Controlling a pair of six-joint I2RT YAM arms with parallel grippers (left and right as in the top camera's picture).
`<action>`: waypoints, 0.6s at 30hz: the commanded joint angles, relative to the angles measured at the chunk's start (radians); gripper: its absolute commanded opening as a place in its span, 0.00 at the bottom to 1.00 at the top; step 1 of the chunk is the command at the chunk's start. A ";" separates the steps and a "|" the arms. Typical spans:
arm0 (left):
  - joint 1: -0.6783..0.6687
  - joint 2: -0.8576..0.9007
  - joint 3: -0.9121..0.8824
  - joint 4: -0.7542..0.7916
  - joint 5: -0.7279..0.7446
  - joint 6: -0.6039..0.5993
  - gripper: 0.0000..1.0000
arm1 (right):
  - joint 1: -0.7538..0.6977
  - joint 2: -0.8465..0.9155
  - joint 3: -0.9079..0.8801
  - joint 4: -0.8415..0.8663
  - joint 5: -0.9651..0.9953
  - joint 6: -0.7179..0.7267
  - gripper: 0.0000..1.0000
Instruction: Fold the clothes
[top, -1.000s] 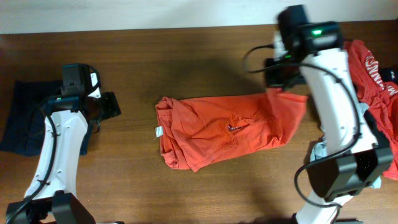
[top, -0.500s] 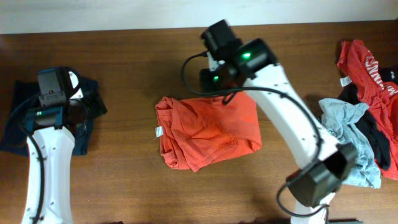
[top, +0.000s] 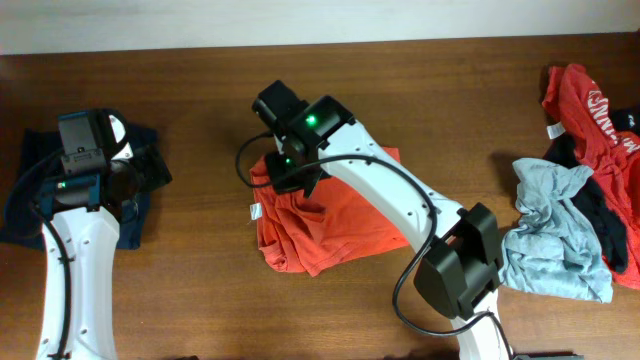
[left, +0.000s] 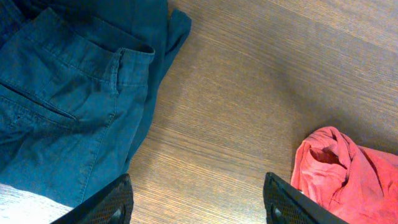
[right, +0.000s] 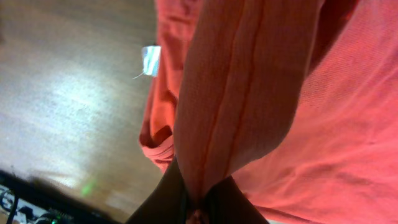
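Right gripper (right: 198, 210) — jaws clamped on a raised fold of the orange tee (right: 249, 81), its white tag (right: 151, 60) ahead-left of them. Left gripper (left: 199, 202) — jaws apart, empty, over the table (left: 249, 93); navy garment (left: 68, 106) ahead-left, tee just right. Clothes pile (top: 575, 200) well apart from both.

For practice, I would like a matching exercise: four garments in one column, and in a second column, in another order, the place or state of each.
Column one:
1. orange T-shirt
2. navy garment
3. pale grey-blue garment
4. red printed tee

Column two:
A. right side, upper corner of the overhead view
B. far left
C. middle, pinched by the right gripper
D. right side, lower in the overhead view

Pairs: 1-C, 2-B, 3-D, 4-A
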 joint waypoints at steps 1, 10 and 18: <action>0.003 -0.013 0.003 -0.004 0.000 0.006 0.67 | 0.024 0.000 0.018 0.003 -0.055 0.008 0.04; 0.003 -0.013 0.003 -0.005 0.000 0.006 0.67 | 0.045 0.001 0.018 0.003 -0.058 0.006 0.08; 0.003 -0.013 0.003 -0.004 0.000 0.006 0.67 | 0.071 0.000 0.018 0.035 -0.157 -0.138 0.51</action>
